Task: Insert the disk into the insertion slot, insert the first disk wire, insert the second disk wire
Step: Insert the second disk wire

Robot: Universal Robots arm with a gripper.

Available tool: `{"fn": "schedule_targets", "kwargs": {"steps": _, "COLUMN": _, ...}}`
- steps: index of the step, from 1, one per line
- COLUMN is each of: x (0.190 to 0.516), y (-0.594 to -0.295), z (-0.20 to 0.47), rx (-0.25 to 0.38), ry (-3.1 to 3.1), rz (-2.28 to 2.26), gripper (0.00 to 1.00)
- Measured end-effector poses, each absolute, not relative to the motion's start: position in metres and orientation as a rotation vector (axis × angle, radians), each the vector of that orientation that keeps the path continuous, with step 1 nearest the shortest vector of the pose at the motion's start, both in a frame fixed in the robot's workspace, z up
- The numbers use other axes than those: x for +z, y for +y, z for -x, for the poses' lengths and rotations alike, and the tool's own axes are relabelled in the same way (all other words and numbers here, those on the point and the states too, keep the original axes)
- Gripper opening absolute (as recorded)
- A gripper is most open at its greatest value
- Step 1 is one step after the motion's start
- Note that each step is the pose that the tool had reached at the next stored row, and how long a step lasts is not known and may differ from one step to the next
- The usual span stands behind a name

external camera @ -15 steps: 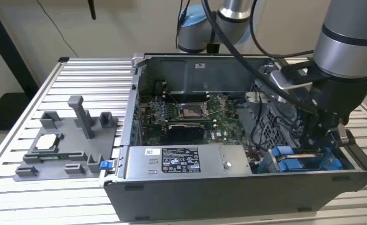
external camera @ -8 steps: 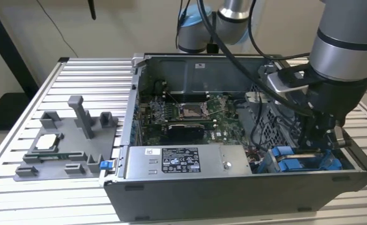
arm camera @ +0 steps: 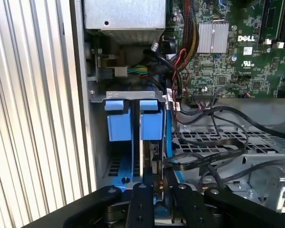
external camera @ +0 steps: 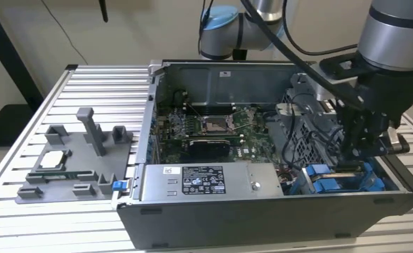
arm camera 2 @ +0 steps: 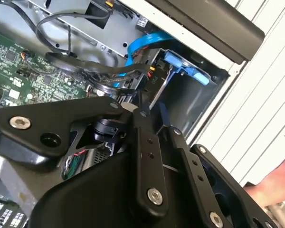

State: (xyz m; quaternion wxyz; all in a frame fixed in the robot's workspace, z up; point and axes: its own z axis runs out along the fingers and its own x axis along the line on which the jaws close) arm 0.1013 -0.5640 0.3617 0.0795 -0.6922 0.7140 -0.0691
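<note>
First wrist view shows the hand [arm camera: 156, 199] down at the disk [arm camera: 149, 124] in the insertion slot [arm camera: 99, 142]; its grip cannot be told.

Black metal gripper linkage [arm camera 2: 147, 156] reaches into open grey computer case; bright blue plastic caddy tab [arm camera 2: 187, 66] at one o'clock, green motherboard [arm camera 2: 23, 71] at ten, hand [arm camera 2: 273, 185] at four.

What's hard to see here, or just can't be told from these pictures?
- Gripper fingertips: in the exterior view they are dark and hard to make out by the blue drive bay.
- The disk in the bay: the first wrist view shows blue fittings; the gripper's linkage covers the rest.
- A hand: cut off by the second wrist view's edge.
</note>
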Motion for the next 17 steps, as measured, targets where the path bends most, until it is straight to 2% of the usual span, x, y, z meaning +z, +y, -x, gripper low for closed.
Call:
{"fn": "schedule_targets", "kwargs": {"steps": 9, "x": 0.381, "y": -0.564, "z": -0.101, "rx": -0.207, "ry": 2.136, "rz": 2.071, "gripper": 1.0}}
{"fn": "schedule_targets", "kwargs": {"steps": 17, "x": 0.384, "y": -0.564, "z": -0.101, "rx": -0.207, "ry": 2.136, "rz": 2.071, "gripper": 1.0}}
